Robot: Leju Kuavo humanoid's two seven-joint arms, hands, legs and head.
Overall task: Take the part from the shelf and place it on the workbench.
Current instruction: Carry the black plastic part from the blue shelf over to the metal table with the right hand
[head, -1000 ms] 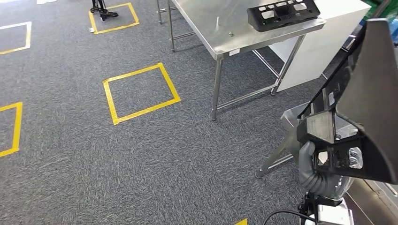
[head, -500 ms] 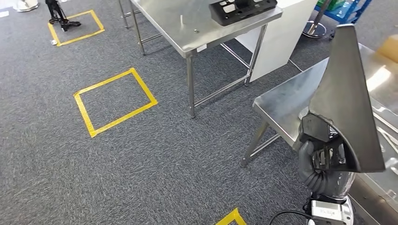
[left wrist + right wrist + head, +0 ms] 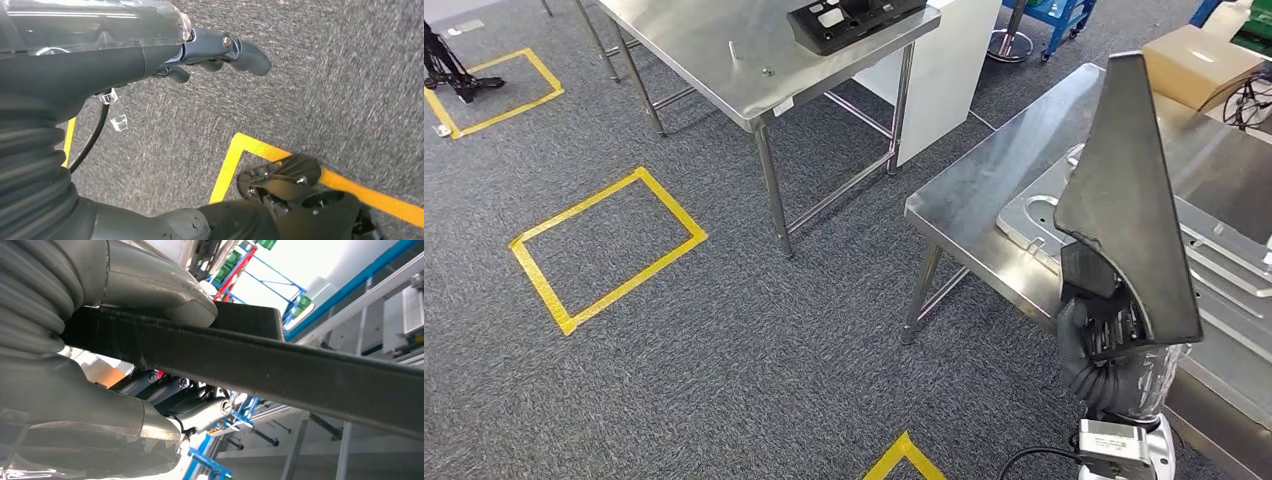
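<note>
Gripping the dark part (image 3: 1124, 190) at its lower end, the right hand (image 3: 1096, 345) holds it upright over the bench (image 3: 969, 205) edge; left hand (image 3: 215, 50) hangs empty, fingers apart.

From my remote seat, the part (image 3: 1129, 190) read as dark, matt plastic, its broad face smooth and its edge rougher in the right wrist view. The right hand (image 3: 1102, 352) wore a grey ribbed rubbery cover, with clear glossy plastic wrapped behind it. The left hand (image 3: 220, 50) showed the same matt grey rubber and shiny film. The near table (image 3: 984, 200) at the right of the frame was brushed steel, softly reflective; the far table (image 3: 714, 50) at the top matched it. The floor (image 3: 724, 350) was coarse grey carpet, marked with smooth yellow tape (image 3: 604, 250). A cardboard box (image 3: 1199, 62) looked dull brown.
</note>
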